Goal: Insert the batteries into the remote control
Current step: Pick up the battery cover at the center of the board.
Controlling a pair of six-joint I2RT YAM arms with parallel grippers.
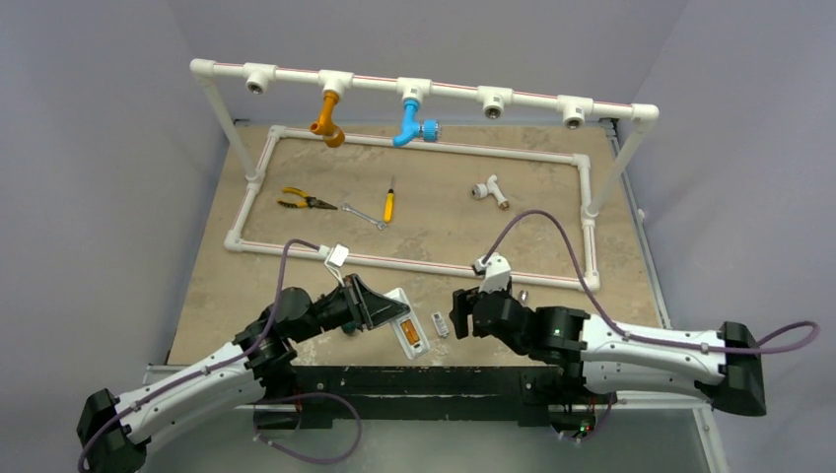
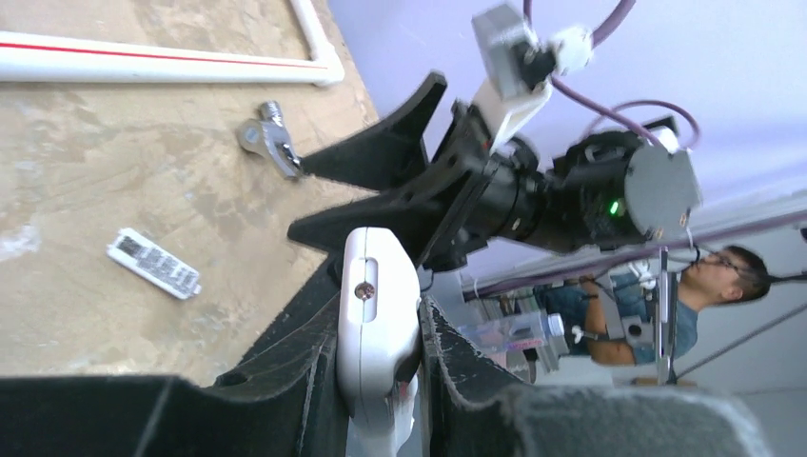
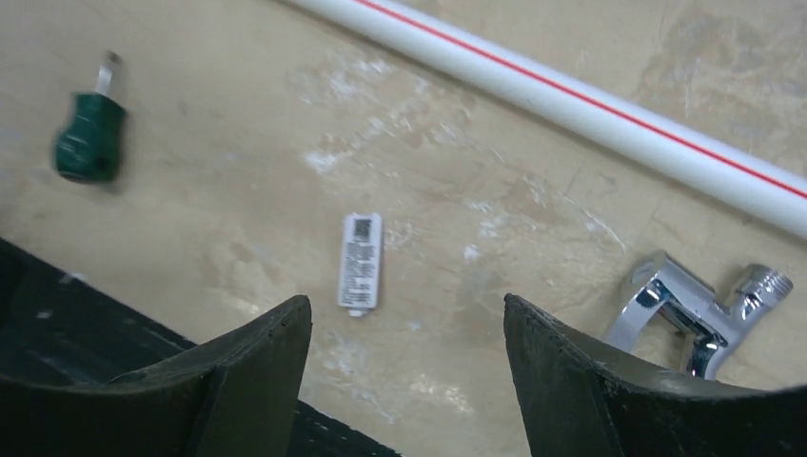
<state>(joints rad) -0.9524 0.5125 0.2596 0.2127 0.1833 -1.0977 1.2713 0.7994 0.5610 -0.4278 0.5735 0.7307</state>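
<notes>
Your left tool (image 1: 387, 308) is pressed together on the remote control (image 2: 376, 324), pinching its white body through its thickness between both fingers. From above, the handset juts out past that tool's tips toward the right arm. An orange battery (image 1: 409, 336) shows in the open bay on the far half of the remote, beyond the left tool's tips; you cannot tell from here whether that patch is one cell or two, or whether it is fully seated. No loose battery shows in any view. Your right tool (image 3: 407, 324) is spread wide and empty, hanging just off the free end of the remote. The labelled battery cover (image 3: 361, 262) lies flat on the tabletop (image 3: 495, 190) directly ahead of its gap, and a chrome fitting (image 3: 699, 309) sits beyond its right finger. This looks like the seating stage, with the bay uncovered. Before the next move, check the bay. If a slot is empty, the right tool needs the second cell, which is not in sight. If both are in, it should drop onto the cover just ahead of it, closing across the narrow width, while the left tool holds the remote steady.
</notes>
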